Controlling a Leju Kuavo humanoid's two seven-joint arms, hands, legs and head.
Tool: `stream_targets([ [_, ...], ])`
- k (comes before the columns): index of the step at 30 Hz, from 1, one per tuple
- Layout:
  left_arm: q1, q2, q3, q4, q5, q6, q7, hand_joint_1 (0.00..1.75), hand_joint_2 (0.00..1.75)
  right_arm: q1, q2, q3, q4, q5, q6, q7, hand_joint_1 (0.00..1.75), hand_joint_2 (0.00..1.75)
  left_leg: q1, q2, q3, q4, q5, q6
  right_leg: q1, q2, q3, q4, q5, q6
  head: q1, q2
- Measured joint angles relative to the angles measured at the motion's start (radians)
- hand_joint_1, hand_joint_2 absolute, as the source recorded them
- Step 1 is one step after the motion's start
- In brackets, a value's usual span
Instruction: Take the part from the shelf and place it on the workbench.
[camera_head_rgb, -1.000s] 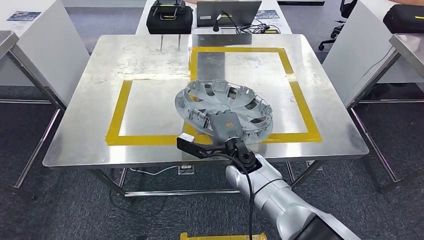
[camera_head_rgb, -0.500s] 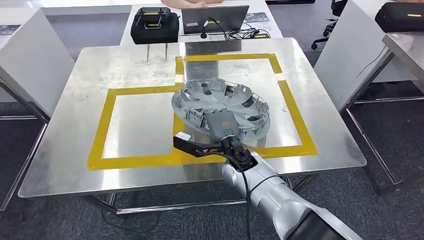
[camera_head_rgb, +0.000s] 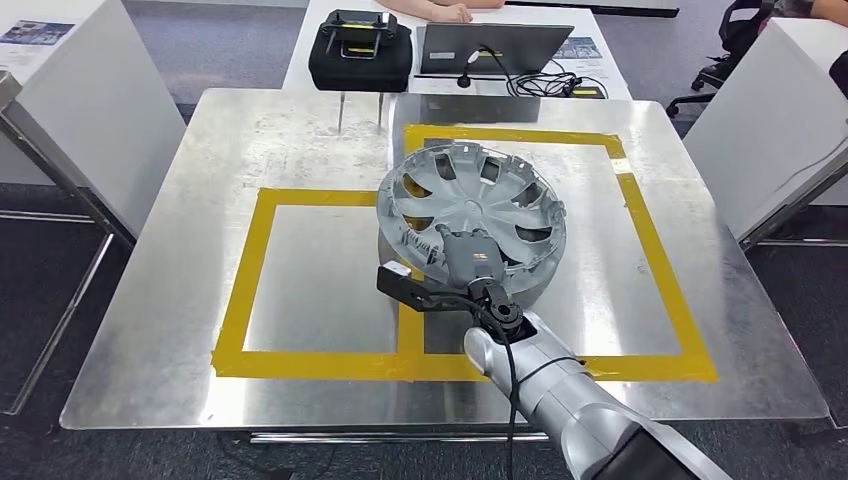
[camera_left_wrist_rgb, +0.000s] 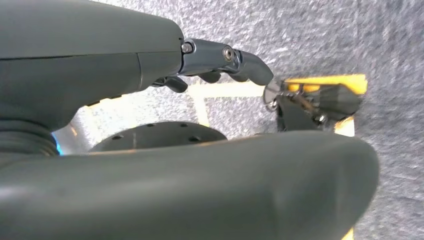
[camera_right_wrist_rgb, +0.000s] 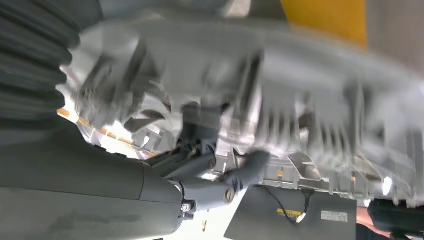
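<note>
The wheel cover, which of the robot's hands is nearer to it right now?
The right. The right hand is letting go of the wheel cover at its near rim, above the workbench. The left hand hangs over grey floor, holding nothing.

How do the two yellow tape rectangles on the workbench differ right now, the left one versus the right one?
The left tape rectangle starts lower down the workbench; the right tape rectangle reaches further toward the laptop. The left one's inside is bare steel; over the right one hangs the wheel cover, tilted, being let go at its near rim by the right hand. They share a middle strip and a front line.
</note>
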Motion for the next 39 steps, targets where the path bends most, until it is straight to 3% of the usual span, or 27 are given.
stream_targets([
  [2, 0.001, -0.004, 0.000, 0.000, 0.000, -0.001, 0.000, 0.00, 0.00, -0.007, -0.004, -0.006, 0.002, -0.007, 0.009, -0.001, 0.00, 0.00, -0.008, -0.003, 0.019, -0.008, -0.009, 0.001, 0.022, -0.001, 0.028, -0.116, 0.091, -0.044, -0.002, 0.000],
  [3, 0.001, -0.007, 0.000, -0.001, 0.001, -0.003, 0.000, 0.00, 0.00, -0.012, -0.004, -0.008, 0.003, -0.010, 0.012, -0.002, 0.00, 0.00, -0.009, -0.003, 0.023, -0.012, -0.010, 0.001, 0.031, -0.002, 0.041, -0.154, 0.111, -0.061, -0.003, 0.000],
  [4, 0.000, -0.008, 0.000, -0.001, 0.001, -0.005, 0.000, 0.00, 0.00, -0.015, -0.005, -0.010, 0.004, -0.015, 0.016, -0.002, 0.00, 0.00, -0.008, -0.003, 0.022, -0.015, -0.010, 0.002, 0.035, -0.004, 0.051, -0.175, 0.113, -0.071, -0.004, 0.000],
  [8, 0.003, -0.010, 0.001, -0.002, 0.011, -0.009, -0.004, 0.00, 0.00, -0.022, -0.011, -0.029, 0.004, -0.076, 0.023, 0.014, 0.00, 0.00, -0.010, 0.004, 0.018, -0.014, -0.012, 0.008, 0.030, -0.002, 0.063, -0.203, 0.106, -0.031, 0.001, 0.000],
  [9, 0.003, -0.009, 0.002, -0.002, 0.016, -0.008, -0.007, 0.00, 0.00, -0.026, -0.014, -0.038, 0.003, -0.100, 0.026, 0.018, 0.00, 0.00, -0.010, 0.004, 0.018, -0.014, -0.012, 0.008, 0.030, -0.002, 0.063, -0.203, 0.106, -0.030, 0.000, 0.000],
  [26, 0.033, 0.000, 0.033, -0.001, 0.069, -0.011, -0.053, 0.00, 0.00, -0.046, -0.119, -0.149, -0.223, -0.380, -0.024, 0.063, 0.00, 0.00, -0.012, 0.005, 0.020, -0.016, -0.009, 0.010, 0.028, -0.002, 0.064, -0.204, 0.107, -0.029, -0.004, 0.000],
  [32, 0.035, 0.000, 0.038, -0.001, 0.078, -0.012, -0.062, 0.00, 0.00, -0.021, -0.159, -0.194, -0.327, -0.526, -0.109, -0.011, 0.00, 0.00, -0.012, 0.005, 0.020, -0.016, -0.009, 0.010, 0.028, -0.002, 0.064, -0.204, 0.107, -0.029, -0.005, 0.000],
  [39, 0.047, 0.000, 0.049, -0.001, 0.091, -0.009, -0.082, 0.00, 0.00, 0.038, -0.216, -0.262, -0.477, -0.750, -0.137, -0.086, 0.00, 0.00, -0.012, 0.005, 0.020, -0.015, -0.009, 0.010, 0.028, -0.002, 0.064, -0.204, 0.107, -0.029, -0.005, 0.000],
])
